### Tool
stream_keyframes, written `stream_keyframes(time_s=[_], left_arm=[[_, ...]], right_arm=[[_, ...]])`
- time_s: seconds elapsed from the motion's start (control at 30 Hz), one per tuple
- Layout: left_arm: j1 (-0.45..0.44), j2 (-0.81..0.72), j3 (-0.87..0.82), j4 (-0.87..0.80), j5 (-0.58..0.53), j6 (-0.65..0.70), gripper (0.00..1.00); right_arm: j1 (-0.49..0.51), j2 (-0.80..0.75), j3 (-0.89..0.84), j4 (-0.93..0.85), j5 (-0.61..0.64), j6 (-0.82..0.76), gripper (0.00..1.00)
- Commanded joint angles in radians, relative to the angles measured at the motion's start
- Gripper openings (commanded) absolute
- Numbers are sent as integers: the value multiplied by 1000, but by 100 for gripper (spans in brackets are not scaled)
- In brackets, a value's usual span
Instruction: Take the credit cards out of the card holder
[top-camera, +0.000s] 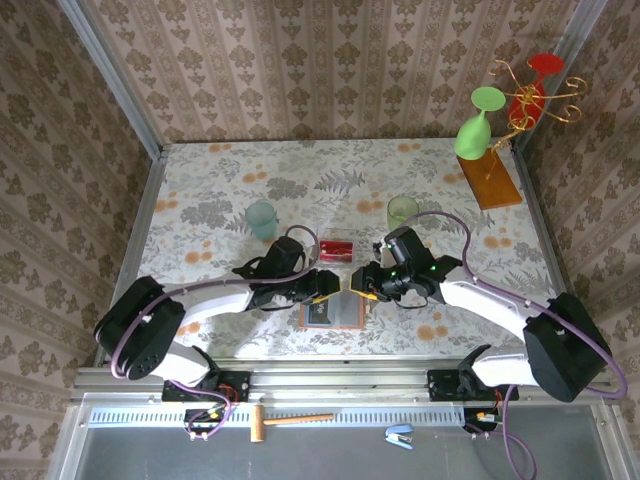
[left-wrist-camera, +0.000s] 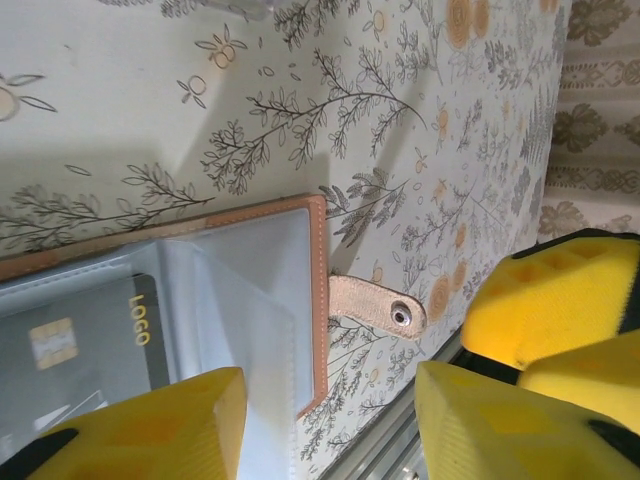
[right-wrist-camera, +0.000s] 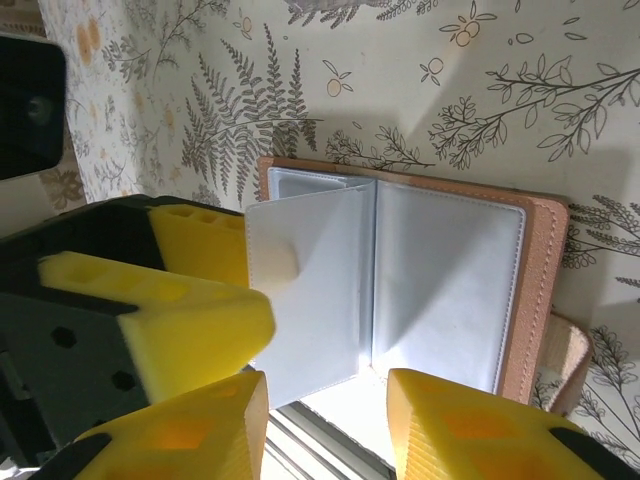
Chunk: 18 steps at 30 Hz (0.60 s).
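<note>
The tan card holder (top-camera: 333, 315) lies open near the table's front edge, grey-blue pockets up (left-wrist-camera: 250, 280) (right-wrist-camera: 450, 270). A dark card with "LOGO" lettering (left-wrist-camera: 95, 335) sits inside one pocket. A small red stack of credit cards (top-camera: 336, 249) lies on the table just behind the holder. My left gripper (top-camera: 338, 285) (left-wrist-camera: 330, 425) hovers open over the holder's strap-side edge, gripping nothing. My right gripper (top-camera: 356, 282) (right-wrist-camera: 325, 425) is open over the holder's back part, beside a raised pocket leaf (right-wrist-camera: 310, 290). The two grippers nearly touch.
A teal cup (top-camera: 261, 220) and a green cup (top-camera: 403, 212) stand behind the arms. A wooden stand (top-camera: 490, 180) with a green glass (top-camera: 478, 125) is at the back right. The holder's snap strap (left-wrist-camera: 380, 305) points right, roughly along the table's metal front rail (right-wrist-camera: 330, 450).
</note>
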<state>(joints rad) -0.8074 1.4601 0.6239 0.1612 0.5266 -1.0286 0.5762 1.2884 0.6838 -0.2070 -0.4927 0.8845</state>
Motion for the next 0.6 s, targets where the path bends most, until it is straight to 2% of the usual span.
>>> stream_keyframes(time_s=[0.0,0.57], left_arm=[[-21,40,30,20,28,-8,51],[-73,184,86,143,62,-45,54]], right_arm=[[-13,-39,0,-46,30,-24,37],[-26,-91,-31,-52,42,-6,36]])
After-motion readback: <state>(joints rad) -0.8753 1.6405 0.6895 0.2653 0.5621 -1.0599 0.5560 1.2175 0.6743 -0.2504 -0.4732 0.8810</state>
